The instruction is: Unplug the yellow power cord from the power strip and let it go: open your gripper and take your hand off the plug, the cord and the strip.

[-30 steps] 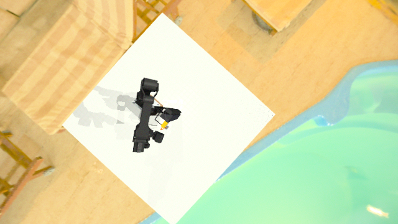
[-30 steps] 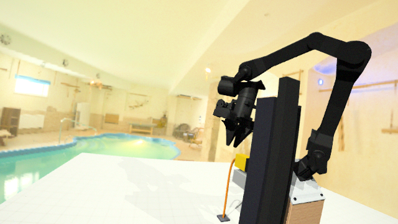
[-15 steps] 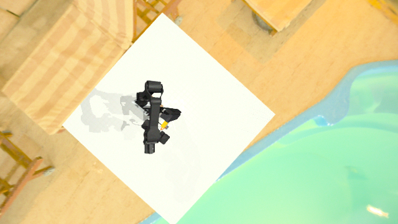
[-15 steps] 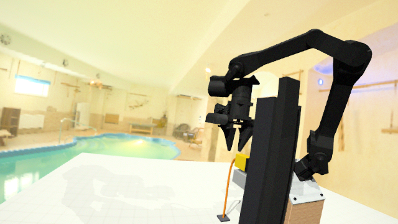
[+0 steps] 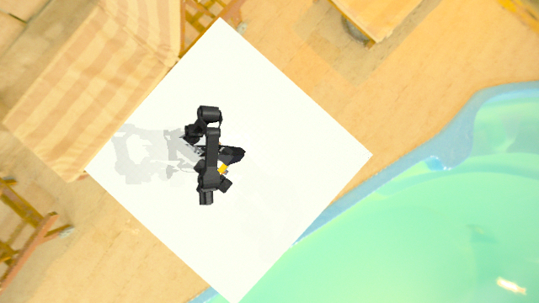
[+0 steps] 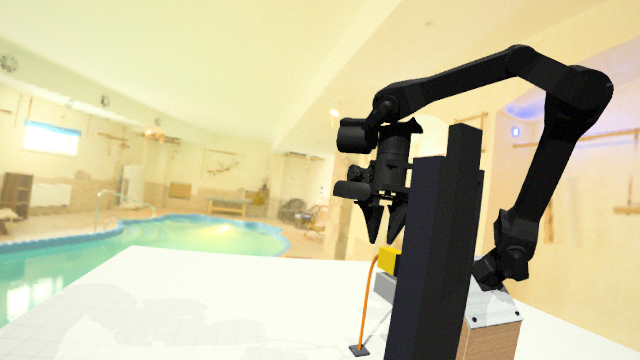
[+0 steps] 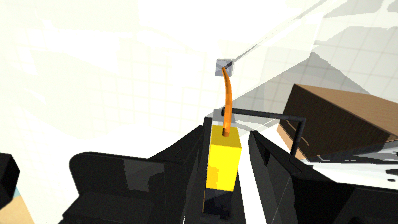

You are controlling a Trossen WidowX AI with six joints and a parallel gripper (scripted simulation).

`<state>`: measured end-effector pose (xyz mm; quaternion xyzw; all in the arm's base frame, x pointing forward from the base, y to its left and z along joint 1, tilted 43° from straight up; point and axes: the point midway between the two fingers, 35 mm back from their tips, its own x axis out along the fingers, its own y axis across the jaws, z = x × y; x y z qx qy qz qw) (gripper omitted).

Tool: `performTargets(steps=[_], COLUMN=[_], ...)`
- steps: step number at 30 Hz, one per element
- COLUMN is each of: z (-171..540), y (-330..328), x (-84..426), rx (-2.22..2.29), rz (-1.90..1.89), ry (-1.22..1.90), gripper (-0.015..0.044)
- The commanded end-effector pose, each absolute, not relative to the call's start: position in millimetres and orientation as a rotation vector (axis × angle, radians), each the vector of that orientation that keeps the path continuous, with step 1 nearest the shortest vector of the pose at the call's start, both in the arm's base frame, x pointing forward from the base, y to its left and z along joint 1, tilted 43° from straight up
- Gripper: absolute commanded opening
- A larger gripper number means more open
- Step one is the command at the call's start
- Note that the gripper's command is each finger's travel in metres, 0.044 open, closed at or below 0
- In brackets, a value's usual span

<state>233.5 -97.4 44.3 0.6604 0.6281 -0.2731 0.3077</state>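
Note:
My gripper [image 6: 381,243] [image 7: 226,133] points down with its fingers partly open and nothing between them. It hangs a little above the yellow plug [image 5: 222,168] [image 6: 387,260] [image 7: 223,165]. In the wrist view the plug shows between the fingers, nearer the left one. The orange-yellow cord [image 6: 366,305] [image 7: 228,100] runs from the plug's outer end down to a small dark foot [image 6: 359,350] [image 7: 223,67]. The plug's other end meets a dark block [image 7: 217,202], above a grey block [image 6: 384,286]. How the plug sits in the strip is hidden.
A tall dark post [image 6: 430,225] stands close beside the gripper and hides part of the strip. A wooden block [image 6: 492,342] [image 7: 340,107] with a metal plate is near the arm's base. A thin black bent rod [image 7: 270,115] shows beyond the right finger. All stand on the white table [image 5: 274,105].

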Motion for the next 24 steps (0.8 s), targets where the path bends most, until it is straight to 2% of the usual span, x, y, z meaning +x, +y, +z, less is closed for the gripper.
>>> performTargets(steps=[1, 24], z=[49, 53], y=[-90, -71], x=[232, 232], rx=[1.753, 1.754], rz=[-0.724, -0.723], ry=[1.669, 1.670], gripper=[0.0160, 0.0160])
